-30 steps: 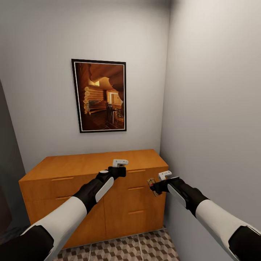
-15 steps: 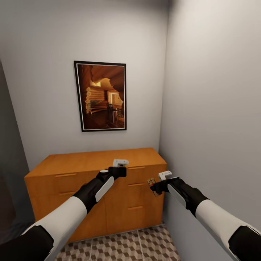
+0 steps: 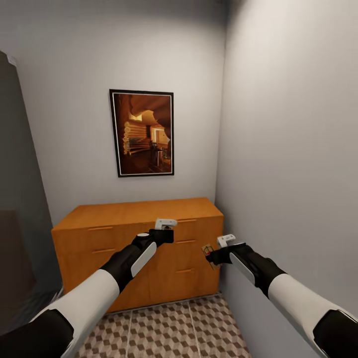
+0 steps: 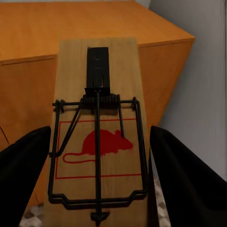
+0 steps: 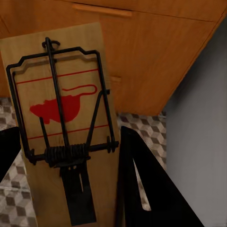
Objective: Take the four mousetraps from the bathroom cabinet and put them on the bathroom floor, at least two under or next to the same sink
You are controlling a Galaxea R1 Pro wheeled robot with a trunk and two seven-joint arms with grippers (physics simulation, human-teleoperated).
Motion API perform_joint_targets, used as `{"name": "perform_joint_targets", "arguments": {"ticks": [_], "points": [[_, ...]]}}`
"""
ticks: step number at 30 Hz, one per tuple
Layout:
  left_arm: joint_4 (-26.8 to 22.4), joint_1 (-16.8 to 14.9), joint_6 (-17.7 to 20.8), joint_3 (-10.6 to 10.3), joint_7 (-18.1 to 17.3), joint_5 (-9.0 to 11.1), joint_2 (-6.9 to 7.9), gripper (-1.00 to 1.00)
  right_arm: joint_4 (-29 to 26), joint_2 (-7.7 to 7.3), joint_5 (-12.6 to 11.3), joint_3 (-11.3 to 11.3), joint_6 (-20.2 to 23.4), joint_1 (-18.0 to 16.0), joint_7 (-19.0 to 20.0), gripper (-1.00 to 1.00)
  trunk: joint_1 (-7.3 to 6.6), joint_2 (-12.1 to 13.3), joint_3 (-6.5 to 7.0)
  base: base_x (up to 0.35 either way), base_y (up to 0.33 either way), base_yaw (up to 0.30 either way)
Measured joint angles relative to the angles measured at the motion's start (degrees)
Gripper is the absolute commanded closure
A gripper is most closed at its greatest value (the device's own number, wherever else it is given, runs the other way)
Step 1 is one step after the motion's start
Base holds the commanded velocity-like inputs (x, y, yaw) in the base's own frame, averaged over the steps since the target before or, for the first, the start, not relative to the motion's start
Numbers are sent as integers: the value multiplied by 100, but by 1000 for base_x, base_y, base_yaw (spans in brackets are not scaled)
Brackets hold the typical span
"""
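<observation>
One mousetrap (image 4: 98, 137) is clamped in the left end effector (image 3: 165, 229) and a second mousetrap (image 5: 64, 123) in the right end effector (image 3: 213, 253), both held in front of the cabinet (image 3: 114, 219), above the bathroom floor (image 3: 164, 328). Step in hand looks like carry phase w/ 2 traps. Next probably calls for turning away from the cabinet, finding the sink & setting both on the tiles beside it.

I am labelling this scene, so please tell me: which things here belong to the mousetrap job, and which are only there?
Job: mousetrap in left gripper; mousetrap in right gripper; cabinet; bathroom floor.

Only there: framed picture; grey walls.
</observation>
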Motion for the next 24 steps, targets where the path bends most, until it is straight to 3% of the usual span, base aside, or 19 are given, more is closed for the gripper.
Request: {"name": "perform_joint_targets", "arguments": {"ticks": [24], "points": [[0, 0, -1, 0, 0, 0, 0, 100, 0, -5, 1, 0, 4, 0, -9, 100, 0, 0, 0, -340, 0, 0]]}}
